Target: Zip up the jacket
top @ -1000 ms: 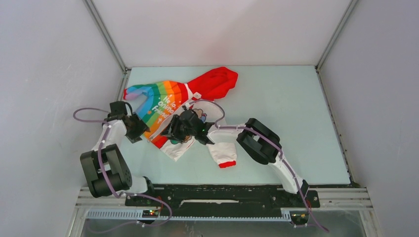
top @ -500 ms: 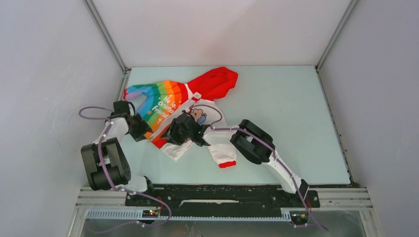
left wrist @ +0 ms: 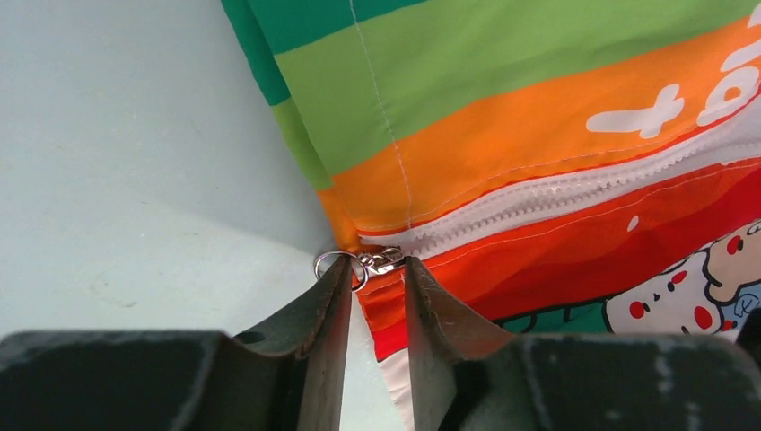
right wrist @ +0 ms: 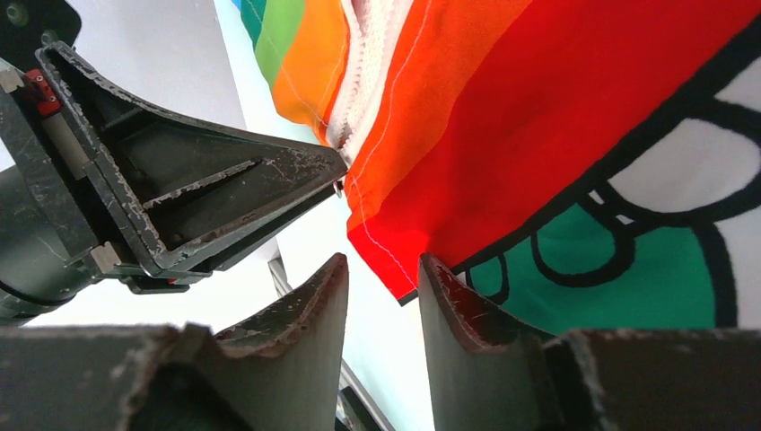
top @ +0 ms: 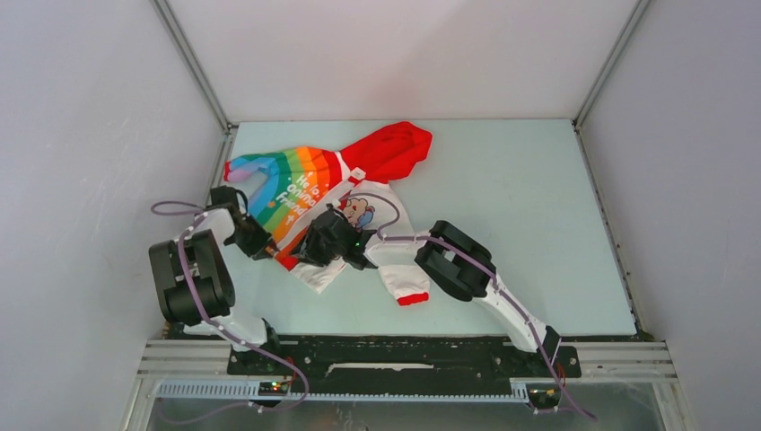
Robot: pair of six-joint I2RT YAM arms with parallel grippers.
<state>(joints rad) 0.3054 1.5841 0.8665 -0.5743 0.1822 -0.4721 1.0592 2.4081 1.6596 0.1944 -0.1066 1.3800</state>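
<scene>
1. Since the earlier frame, the left gripper [left wrist: 377, 269] has been brought closer to the bottom corner of the jacket [top: 305, 184], and its jaws have been narrowed. The right gripper [right wrist: 381, 274] has also been shifted a little toward the near left.
2. The left jaws are now seen with only a narrow gap. The zipper pull [left wrist: 375, 262] lies just at their mouth, its ring against one fingertip. A firm pinch is not shown.
3. The right jaws are also kept rather narrow, but nothing is held between them. The table and the jacket's red bottom corner are seen in the gap, and the bottom hem lies just beside one finger.
4. It is judged that the pull is about to be taken. As it sits at the bottom end of the zipper [left wrist: 538, 193], the closing is not yet done.
5. The jacket is laid flat near the far left corner of the table, with the red hood [top: 390, 148] toward the far edge.
6. Counted are one jacket, one zipper, one pull, one hood and two grippers.
</scene>
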